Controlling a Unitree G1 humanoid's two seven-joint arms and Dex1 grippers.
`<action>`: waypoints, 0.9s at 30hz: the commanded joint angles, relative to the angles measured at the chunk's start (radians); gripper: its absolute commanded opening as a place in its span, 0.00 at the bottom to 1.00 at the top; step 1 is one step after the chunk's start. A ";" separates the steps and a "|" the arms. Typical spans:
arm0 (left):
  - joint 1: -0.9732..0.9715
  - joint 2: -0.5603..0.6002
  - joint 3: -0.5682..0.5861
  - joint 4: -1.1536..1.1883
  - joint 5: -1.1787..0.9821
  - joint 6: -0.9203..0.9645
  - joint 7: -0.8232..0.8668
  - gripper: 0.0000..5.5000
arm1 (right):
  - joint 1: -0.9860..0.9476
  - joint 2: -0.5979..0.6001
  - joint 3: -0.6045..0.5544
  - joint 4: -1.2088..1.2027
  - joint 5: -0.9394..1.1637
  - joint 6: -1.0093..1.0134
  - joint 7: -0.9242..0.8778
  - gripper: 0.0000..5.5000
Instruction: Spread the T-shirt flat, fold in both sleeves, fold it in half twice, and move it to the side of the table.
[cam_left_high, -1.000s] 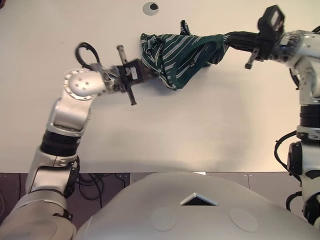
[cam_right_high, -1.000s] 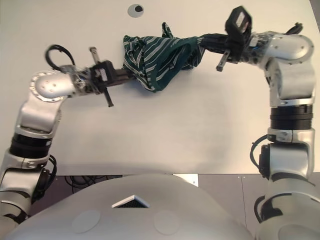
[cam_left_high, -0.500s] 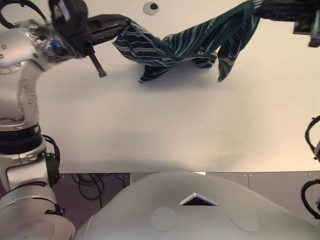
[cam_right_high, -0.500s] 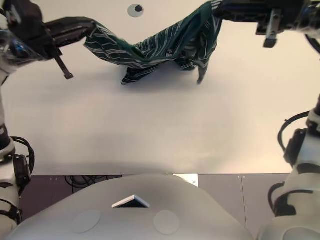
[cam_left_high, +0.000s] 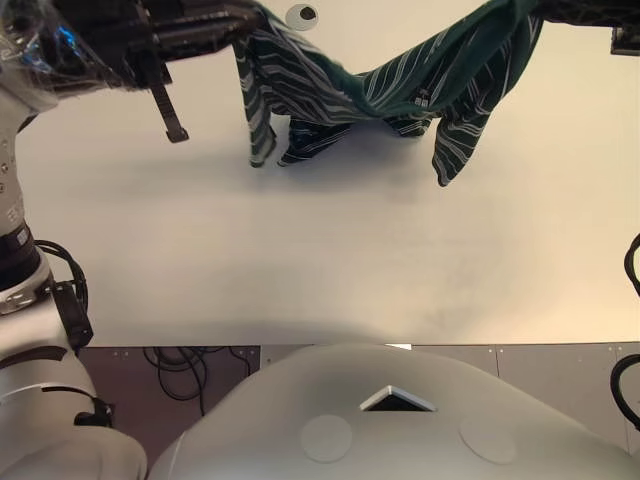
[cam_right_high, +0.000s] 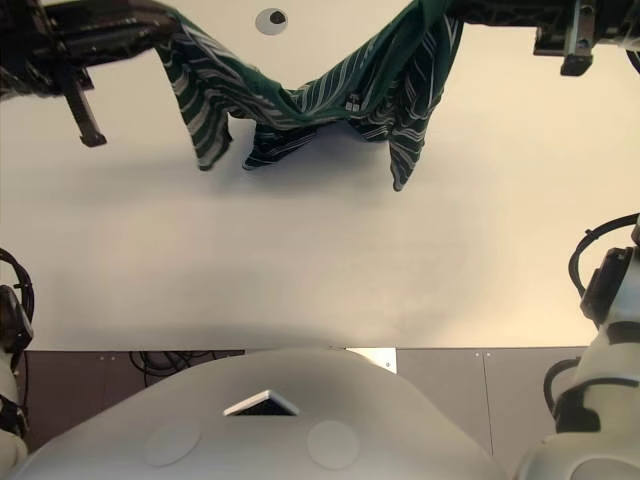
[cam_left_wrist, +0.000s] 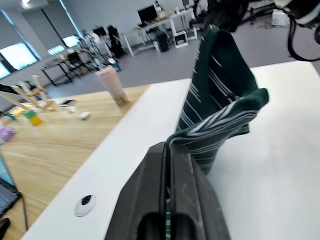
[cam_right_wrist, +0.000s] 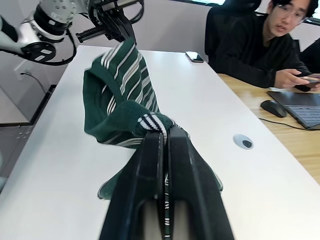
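from where i stand, the dark green t-shirt with thin white stripes (cam_left_high: 380, 90) hangs like a hammock over the far half of the plain white table (cam_left_high: 320, 260). each end is lifted by an arm, and the middle sags until a bunched fold rests on the tabletop just in front of the small round cable port (cam_left_high: 301, 15). the left gripper (cam_left_wrist: 167, 149) has its fingers pressed together on a folded edge of the cloth, and a loose flap drops straight down below it. the right gripper (cam_right_wrist: 165, 134) is likewise clamped tight, pinching what looks like a striped cuff or hem, with another flap dangling beside it. the two holds are high and well apart, which i take as a way to let the weight of the fabric pull the tangle open so it can be laid flat. this looks like the spreading step, early in the job: no sleeve is folded yet. the middle is twisted, so lowering it as it is could trap creases.
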 joint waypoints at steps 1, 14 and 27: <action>0.151 0.021 0.074 -0.172 -0.118 0.095 0.042 0.00 | 0.160 -0.065 -0.064 -0.162 0.092 0.101 0.005 0.00; 0.853 0.005 0.308 -0.517 -0.447 0.237 0.230 0.00 | 0.585 -0.214 -0.180 -0.479 0.210 0.215 0.022 0.00; 1.139 0.286 0.061 -0.372 0.199 -0.169 -0.021 0.00 | 0.856 -0.302 -0.051 -0.564 0.053 0.016 0.128 0.00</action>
